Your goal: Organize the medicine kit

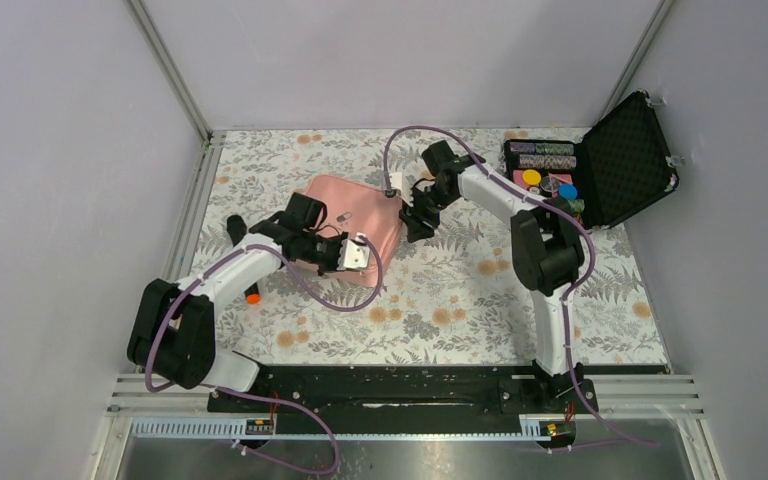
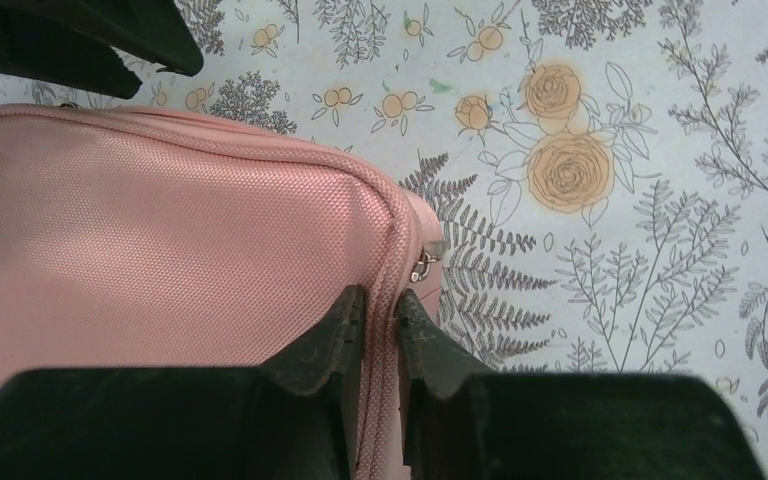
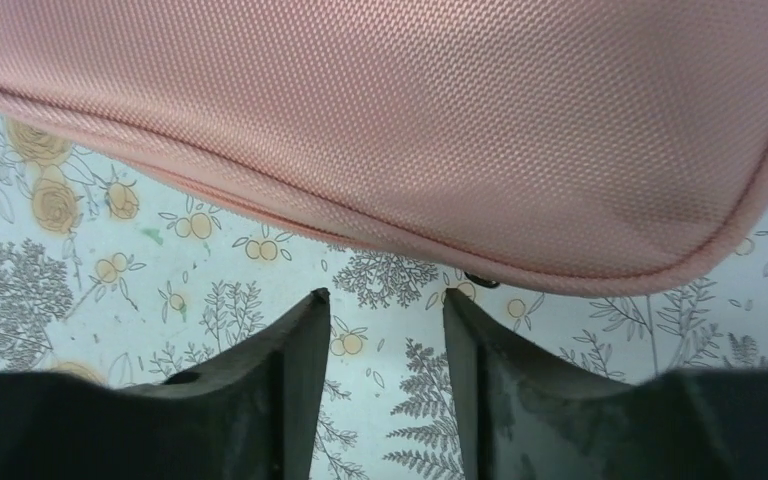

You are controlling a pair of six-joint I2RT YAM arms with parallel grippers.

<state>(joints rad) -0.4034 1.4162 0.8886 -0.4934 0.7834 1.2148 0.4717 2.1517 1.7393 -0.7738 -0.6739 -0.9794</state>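
Pink woven fabric fills both wrist views. The medicine kit [image 1: 345,205] lies on the floral tablecloth [image 1: 460,300], a little toward 10 o'clock from the table's middle, with its lid down. Your left gripper [image 2: 380,305] is clenched on the kit's piped seam at its 5 o'clock corner, with the ridge of the zip band pinched between the two fingers. A small metal zip pull [image 2: 423,266] hangs just past the fingertips, at 1 o'clock from them.

Your right gripper [image 3: 385,310] sits at the kit's 3 o'clock edge. Its fingers are released and parted over bare cloth, just short of the fabric and gripping nothing. A tiny dark tab [image 3: 475,281] peeks out under the rim. It's too small to call.

The step looks like closing up: the left anchors the case while the right lines up on the zip. Next, you need the right fingers brought onto a pull tab, which is a small, loose target. Approach low and square, close firmly, then draw along the seam while the left keeps its pinch so the soft case doesn't slide.

The black foam-lined case [image 1: 620,150] stands open at 2 o'clock, well apart. Leave it alone.
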